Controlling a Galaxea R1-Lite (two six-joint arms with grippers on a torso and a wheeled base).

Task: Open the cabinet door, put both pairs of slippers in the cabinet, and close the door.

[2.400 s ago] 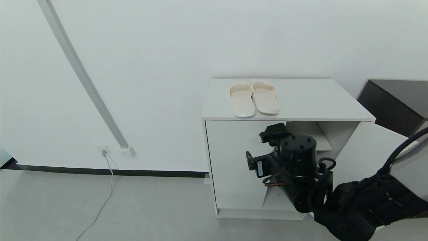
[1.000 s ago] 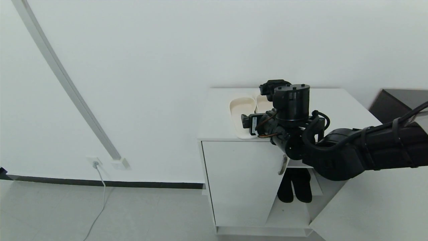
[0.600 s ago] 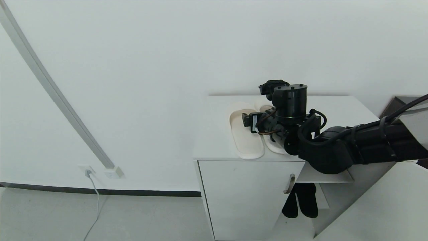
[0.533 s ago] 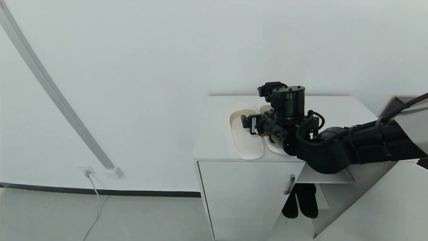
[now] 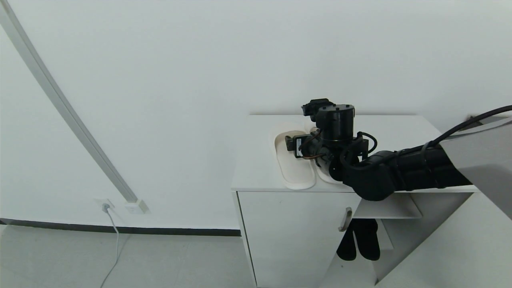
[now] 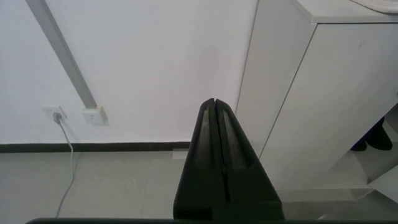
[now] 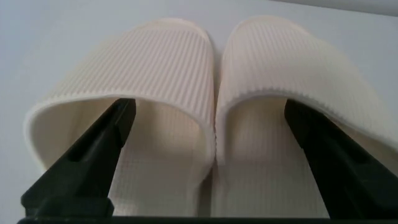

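Note:
A cream pair of slippers (image 5: 295, 173) lies side by side on the white cabinet's top (image 5: 256, 160). My right gripper (image 7: 208, 165) is open over them, one finger (image 7: 84, 168) in the mouth of one slipper, the other finger (image 7: 336, 165) in the mouth of its neighbour. In the head view my right wrist (image 5: 334, 132) covers the right-hand slipper. A black pair of slippers (image 5: 358, 240) stands inside the cabinet below a shelf. The right door (image 5: 440, 248) hangs open; the left door (image 5: 288, 236) is closed. My left gripper (image 6: 214, 109) is shut and empty, low beside the cabinet (image 6: 323, 93).
A slanted cable duct (image 5: 60, 100) runs down the white wall to sockets (image 5: 105, 207), with a cord (image 5: 112, 256) trailing across the grey floor left of the cabinet. The left door carries a metal handle (image 5: 346, 219).
The head camera has shifted. My right arm came up out of the cabinet's opening onto the top and moved over the cream slippers, edging left in the last half second.

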